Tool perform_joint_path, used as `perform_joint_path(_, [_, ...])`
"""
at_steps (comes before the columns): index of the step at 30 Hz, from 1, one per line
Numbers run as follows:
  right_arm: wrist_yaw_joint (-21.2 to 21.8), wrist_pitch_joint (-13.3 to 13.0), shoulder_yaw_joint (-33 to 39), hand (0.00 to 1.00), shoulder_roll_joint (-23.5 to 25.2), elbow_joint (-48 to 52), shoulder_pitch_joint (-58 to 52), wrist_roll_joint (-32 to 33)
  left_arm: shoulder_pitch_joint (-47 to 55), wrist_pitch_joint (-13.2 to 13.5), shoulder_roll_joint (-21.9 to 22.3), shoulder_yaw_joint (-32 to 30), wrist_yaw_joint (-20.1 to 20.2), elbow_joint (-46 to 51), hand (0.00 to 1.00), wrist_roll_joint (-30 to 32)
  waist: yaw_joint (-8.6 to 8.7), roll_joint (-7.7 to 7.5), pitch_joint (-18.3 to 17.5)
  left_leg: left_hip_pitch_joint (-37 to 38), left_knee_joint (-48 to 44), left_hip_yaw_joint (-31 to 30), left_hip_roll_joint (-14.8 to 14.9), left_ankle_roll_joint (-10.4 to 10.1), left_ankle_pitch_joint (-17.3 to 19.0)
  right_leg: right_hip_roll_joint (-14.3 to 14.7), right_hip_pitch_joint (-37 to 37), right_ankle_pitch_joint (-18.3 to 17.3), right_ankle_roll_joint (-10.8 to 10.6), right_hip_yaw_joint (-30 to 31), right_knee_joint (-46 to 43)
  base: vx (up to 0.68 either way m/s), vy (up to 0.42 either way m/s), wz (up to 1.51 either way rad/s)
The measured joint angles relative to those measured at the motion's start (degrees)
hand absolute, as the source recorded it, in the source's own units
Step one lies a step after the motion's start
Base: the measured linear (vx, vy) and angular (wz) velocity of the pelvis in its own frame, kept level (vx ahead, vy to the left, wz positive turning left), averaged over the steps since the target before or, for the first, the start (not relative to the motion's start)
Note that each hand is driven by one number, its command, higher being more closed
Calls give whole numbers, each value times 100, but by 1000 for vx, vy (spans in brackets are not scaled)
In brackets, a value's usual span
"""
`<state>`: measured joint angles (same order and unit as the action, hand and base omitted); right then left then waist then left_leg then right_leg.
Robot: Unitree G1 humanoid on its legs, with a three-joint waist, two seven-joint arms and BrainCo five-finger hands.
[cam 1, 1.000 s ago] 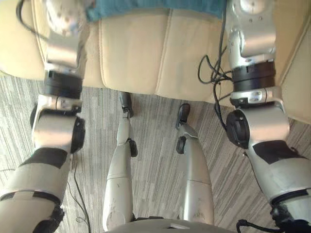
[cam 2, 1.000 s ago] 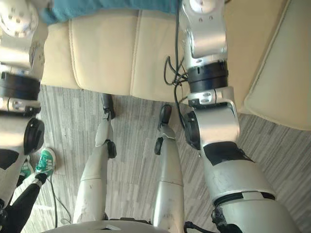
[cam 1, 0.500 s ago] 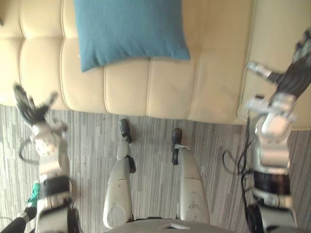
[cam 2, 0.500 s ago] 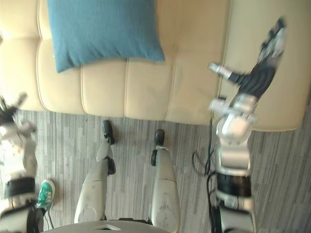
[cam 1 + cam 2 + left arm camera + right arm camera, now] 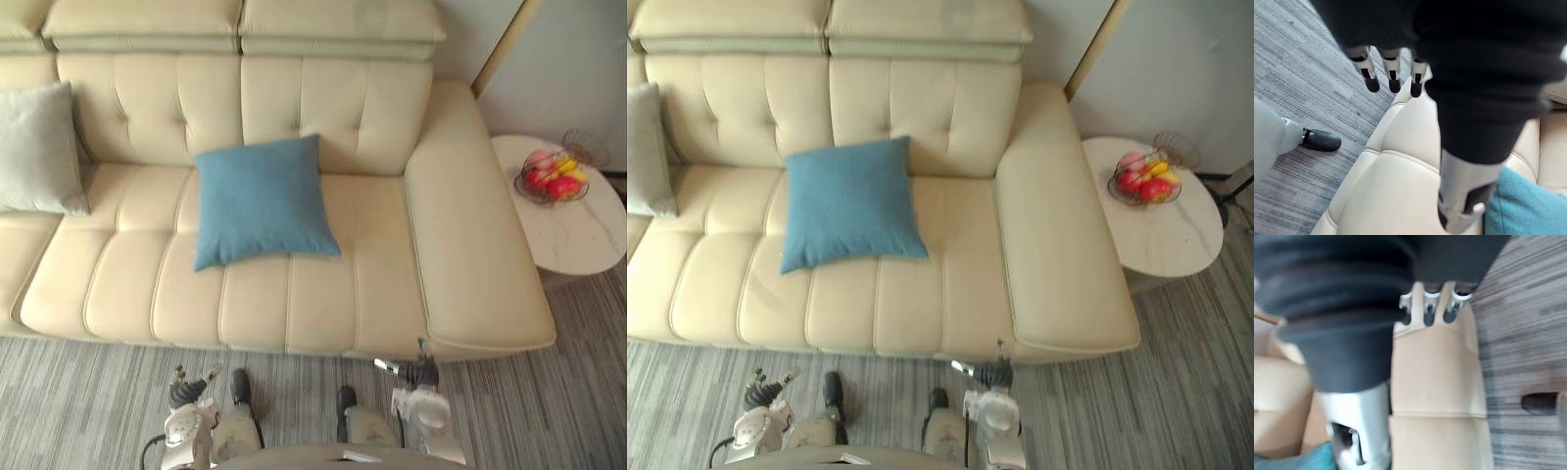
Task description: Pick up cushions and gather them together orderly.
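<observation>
A blue cushion point(image 5: 260, 201) lies on the middle seat of the cream sofa point(image 5: 460, 245), leaning toward the backrest. A grey cushion point(image 5: 39, 147) stands against the backrest at the sofa's left end. Both hands hang low in front of the sofa's front edge, well short of the cushions. My left hand point(image 5: 186, 394) is open, its fingers point(image 5: 1393, 73) straight and its thumb point(image 5: 1464, 196) apart, holding nothing. My right hand point(image 5: 421, 375) is open too, fingers point(image 5: 1430, 308) straight, nothing in it. A corner of the blue cushion point(image 5: 1528, 205) shows past the left thumb.
A round white side table point(image 5: 588, 230) stands right of the sofa's armrest, carrying a wire basket of fruit point(image 5: 549, 178). Grey striped carpet point(image 5: 78, 401) runs along the sofa's front. A wall closes the far right corner.
The camera has tilted up, so much more of the sofa shows now. Both arms have dropped from raised positions to low at the picture's bottom edge. Both hands stay open.
</observation>
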<state>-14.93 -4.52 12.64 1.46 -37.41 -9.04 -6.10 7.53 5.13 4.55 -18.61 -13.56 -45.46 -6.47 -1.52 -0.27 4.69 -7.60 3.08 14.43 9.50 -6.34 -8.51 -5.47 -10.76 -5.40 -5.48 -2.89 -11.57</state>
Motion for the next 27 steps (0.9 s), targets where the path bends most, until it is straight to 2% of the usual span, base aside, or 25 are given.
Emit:
perform_joint_path(6, [127,227,365,0,27,-858,27,-72,-64,-27,-37,-48,66,-506,0,225,-17,-13,-94,473,129,144,-6,-45,44,31,499,182,-18,108,375,38,29,-13])
perform_joint_path(11, [178,245,400,0,96,-982,150,-75,-168,-48,-230,-39,43,-665,0,342,-53,-168,-8,564,-25,418,32,-68,149,79,502,368,-9,352,412,-24,14,-29])
perform_joint_path(12, [176,245,386,0,145,-1017,147,-30,-213,-62,-300,-53,0,-671,0,345,-71,-338,64,478,-286,436,19,11,303,42,509,347,144,370,477,-94,29,-13])
perform_joint_path(13, [177,246,371,0,159,-1044,199,-7,-215,-79,-310,-55,-18,-672,0,352,-99,-357,50,409,-390,424,23,31,341,19,538,329,363,295,594,-99,14,-17])
perform_joint_path(14, [173,252,437,0,95,-1088,193,21,-211,-108,-250,-61,-48,-652,0,385,-152,-162,-18,363,-375,283,153,76,389,-18,628,110,753,-206,595,-49,-2,-22])
perform_joint_path(15, [170,249,451,0,36,-1101,204,22,-209,-113,-173,-116,-108,-586,0,422,-175,-118,31,317,-429,317,268,186,359,-130,340,-158,747,-454,-298,-96,-30,8])
perform_joint_path(16, [167,243,424,0,60,-1122,262,20,-198,-148,-224,-151,-151,-555,0,436,-118,-135,58,197,-665,206,290,196,345,-335,-17,-424,381,-552,-2088,-88,-31,29])
perform_joint_path(17, [165,248,422,0,68,-1199,270,20,-178,-151,-263,-148,-163,-554,0,436,-124,-202,37,139,-767,169,278,185,339,-400,-26,-512,248,-585,-2599,-104,-52,63])
perform_joint_path(18, [166,256,342,0,71,-1375,317,17,-128,-155,-320,-151,-199,-542,0,436,-167,-312,-19,38,-910,84,273,188,342,-431,99,-612,88,-574,-3061,-95,-135,48])
perform_joint_path(19, [153,253,228,0,114,-1478,424,12,-36,-165,-347,-150,-257,-446,0,436,-284,-445,-100,-119,-1098,-5,268,174,333,-397,364,-558,70,-558,-2731,-114,-170,26])
perform_joint_path(20, [143,247,167,0,121,-1518,520,12,-19,-155,-327,-154,-292,-380,0,388,-379,-478,-127,-300,-1226,15,289,137,305,-337,481,-809,0,-559,-2218,-114,-203,-11])
perform_joint_path(22, [105,218,127,0,72,-1523,914,16,-138,-163,-269,-92,-368,-393,0,391,-516,-344,-189,-664,-1217,47,453,69,119,-8,607,-1046,48,-621,-1124,-229,-188,-42])
perform_joint_path(23, [52,193,106,0,-52,-1507,1117,19,-243,-185,-112,46,-386,-540,0,394,-465,121,55,-746,-1098,-155,636,80,-67,242,888,-787,94,-776,-508,-343,-151,-14])
perform_joint_path(24, [20,205,110,0,-114,-1518,1127,20,-239,-181,-50,124,-396,-534,0,405,-453,245,102,-714,-994,-224,641,81,-74,307,934,-690,117,-805,-395,-350,-85,13])
perform_joint_path(25, [-45,258,115,0,-176,-1534,1081,26,-225,-190,-1,222,-416,-534,0,414,-464,339,103,-657,-862,-241,649,102,-79,349,942,-627,149,-845,-348,-260,-14,13])
perform_joint_path(26, [-62,263,160,0,-225,-1531,900,26,-146,-193,2,280,-461,-533,0,436,-435,416,94,-491,-631,-157,620,-17,57,313,973,-628,181,-905,-332,-195,-14,17])
perform_joint_path(27, [-65,292,216,0,-198,-1531,846,28,-123,-193,-1,291,-475,-532,0,437,-396,366,74,-451,-544,-100,558,-54,228,231,977,-611,217,-934,-276,-138,21,22])
